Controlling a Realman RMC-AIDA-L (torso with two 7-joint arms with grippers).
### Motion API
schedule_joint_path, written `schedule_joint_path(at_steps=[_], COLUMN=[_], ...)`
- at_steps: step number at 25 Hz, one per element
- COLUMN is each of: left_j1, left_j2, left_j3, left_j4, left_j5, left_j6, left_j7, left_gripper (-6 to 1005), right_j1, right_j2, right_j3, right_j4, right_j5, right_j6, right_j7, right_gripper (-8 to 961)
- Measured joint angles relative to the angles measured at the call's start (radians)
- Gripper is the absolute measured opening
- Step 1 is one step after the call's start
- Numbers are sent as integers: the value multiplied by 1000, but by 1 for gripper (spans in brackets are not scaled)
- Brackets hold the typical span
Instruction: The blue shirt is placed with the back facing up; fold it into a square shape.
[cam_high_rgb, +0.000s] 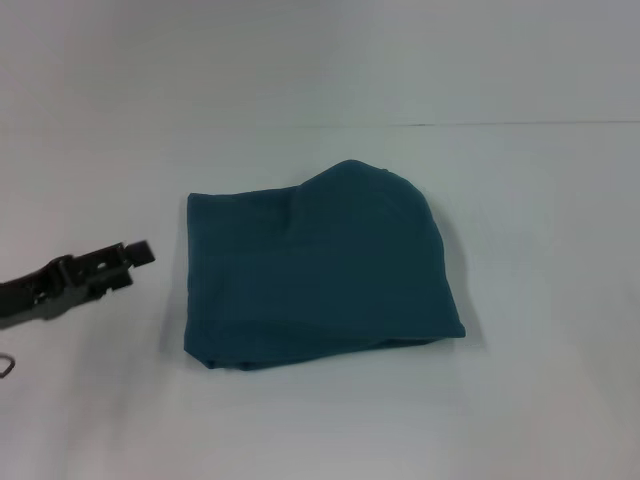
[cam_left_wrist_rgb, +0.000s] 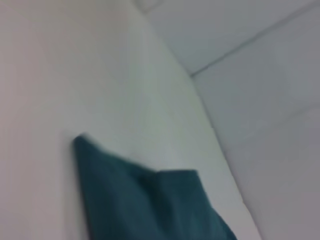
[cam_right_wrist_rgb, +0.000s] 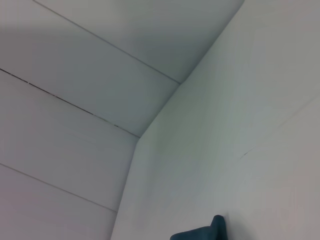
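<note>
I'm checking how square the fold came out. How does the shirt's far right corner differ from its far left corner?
On the blue shirt, the far right corner is rounded and bulges farther back; the far left corner is sharp, nearly square, and sits lower. Both lie flat on the white table, apart from the left gripper.

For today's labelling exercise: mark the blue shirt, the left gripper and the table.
blue shirt (cam_high_rgb: 320, 275), head view, middle of the folded cloth.
left gripper (cam_high_rgb: 140, 254), head view, its fingertips, left of the shirt and apart from it.
table (cam_high_rgb: 540, 200), head view, bare white top right of the shirt.

Soft even light; left wrist view blurred.
</note>
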Motion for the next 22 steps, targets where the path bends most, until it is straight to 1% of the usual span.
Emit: schedule_joint_path(at_steps=[3, 6, 10, 13, 14, 15, 16, 17, 18, 19, 20, 22], left_j1=[-52, -99, -144, -157, -158, -159, -160, -161, -162, -165, -168, -178], left_j2=[0, -5, -12, -9, -4, 0, 10, 22, 34, 45, 54, 67], left_j3=[-2, 1, 21, 38, 54, 66, 95, 126, 149, 171, 182, 186], left_j4=[-20, -39, -54, -57, -53, -48, -35, -15, 4, 33, 57, 99], left_j5=[-10, -31, -34, -36, -36, -37, -33, -26, -19, -6, 4, 25], left_j6=[-43, -110, -177, -180, -167, -157, -129, -97, -71, -35, -12, 28], left_j7=[107, 168, 187, 198, 223, 245, 290, 326, 350, 358, 359, 344], left_gripper=[759, 762, 762, 763, 763, 763, 763, 763, 763, 763, 763, 763], right_j1=[0, 3, 7, 11, 15, 32, 32, 45, 76, 76, 95, 139], right_j2=[0, 3, 6, 5, 3, -5, -5, -10, -10, -10, -7, 12], right_j3=[0, 0, 0, -23, -47, -129, -129, -176, -253, -253, -283, -305], right_j4=[0, 0, 0, -2, -7, -31, -31, -53, -118, -118, -164, -256], right_j5=[-3, -15, -24, -30, -36, -54, -54, -67, -105, -105, -128, -179], right_j6=[5, 7, 2, -3, -5, -15, -15, -19, -17, -17, -12, 1], right_j7=[0, 0, 3, 3, -3, -34, -34, -54, -76, -76, -79, -71], right_gripper=[944, 944, 944, 944, 944, 944, 944, 944, 944, 944, 944, 944])
